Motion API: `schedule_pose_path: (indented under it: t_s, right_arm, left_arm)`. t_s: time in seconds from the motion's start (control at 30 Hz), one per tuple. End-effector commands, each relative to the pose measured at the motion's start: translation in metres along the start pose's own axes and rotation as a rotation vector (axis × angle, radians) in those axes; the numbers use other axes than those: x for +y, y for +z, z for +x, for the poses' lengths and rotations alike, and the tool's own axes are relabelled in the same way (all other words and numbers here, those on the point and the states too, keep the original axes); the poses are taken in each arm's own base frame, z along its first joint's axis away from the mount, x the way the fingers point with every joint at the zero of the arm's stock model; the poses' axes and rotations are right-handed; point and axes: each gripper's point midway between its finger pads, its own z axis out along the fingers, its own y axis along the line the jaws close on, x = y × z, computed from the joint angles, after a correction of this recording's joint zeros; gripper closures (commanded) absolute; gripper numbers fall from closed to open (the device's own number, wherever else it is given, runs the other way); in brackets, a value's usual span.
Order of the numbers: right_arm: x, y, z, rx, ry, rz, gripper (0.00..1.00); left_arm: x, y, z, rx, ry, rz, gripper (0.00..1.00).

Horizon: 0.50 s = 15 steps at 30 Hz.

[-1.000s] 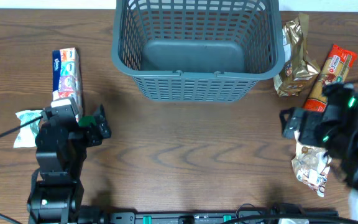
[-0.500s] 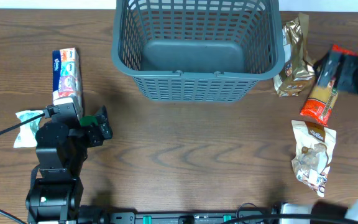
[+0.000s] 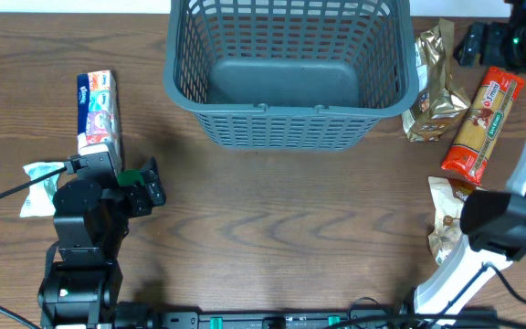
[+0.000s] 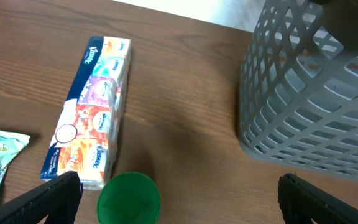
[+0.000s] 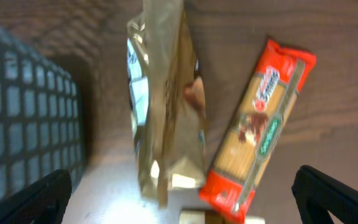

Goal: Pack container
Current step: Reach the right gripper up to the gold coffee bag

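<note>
The container (image 3: 286, 111), a large dark grey lattice basket, stands empty at the back centre of the table; its side wall (image 4: 309, 93) fills the right of the left wrist view. My left gripper (image 3: 151, 180) hovers open at the front left, beside a Kleenex tissue pack (image 3: 97, 110), with nothing between its fingers (image 4: 48, 196). At the far right back corner my right gripper (image 3: 500, 37) is open above a gold foil bag (image 5: 163, 106) and a red pasta packet (image 5: 257, 130). Its fingers (image 5: 36, 193) hold nothing.
A green-and-white packet (image 3: 36, 175) lies left of the left arm. A crumpled beige bag (image 3: 447, 228) lies at the front right, partly behind the right arm's base (image 3: 500, 224). A green round thing (image 4: 129, 198) shows just below the tissue pack (image 4: 92, 106).
The right arm has swung from the front right of the table to the far right back corner, uncovering the pasta packet. The left arm has stayed still.
</note>
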Motion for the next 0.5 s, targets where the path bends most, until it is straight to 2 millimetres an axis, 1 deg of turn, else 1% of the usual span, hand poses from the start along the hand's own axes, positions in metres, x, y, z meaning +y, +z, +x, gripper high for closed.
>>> schedule_pose_path:
  t_s: [0.0, 0.13, 0.23, 0.3, 0.47]
  right_arm:
    - [-0.002, 0.015, -0.012, -0.025, -0.083, -0.007, 0.01]
    - [-0.002, 0.050, -0.016, -0.006, -0.105, -0.016, 0.01]
    - [-0.001, 0.079, -0.013, 0.031, -0.117, -0.026, 0.01]
    - [0.003, 0.100, -0.009, 0.060, -0.133, -0.039, 0.01]
    - [0.016, 0.144, 0.001, 0.116, -0.170, -0.063, 0.01]
  left_arm:
    - [-0.001, -0.003, -0.008, -0.019, -0.012, 0.006, 0.01]
    - [-0.001, -0.003, -0.009, -0.020, -0.012, 0.006, 0.02]
    - [-0.001, -0.003, -0.009, -0.020, -0.012, 0.006, 0.02]
    - [-0.001, -0.003, -0.009, -0.020, -0.012, 0.006, 0.02]
    - [-0.001, -0.003, -0.008, -0.019, -0.012, 0.006, 0.01]
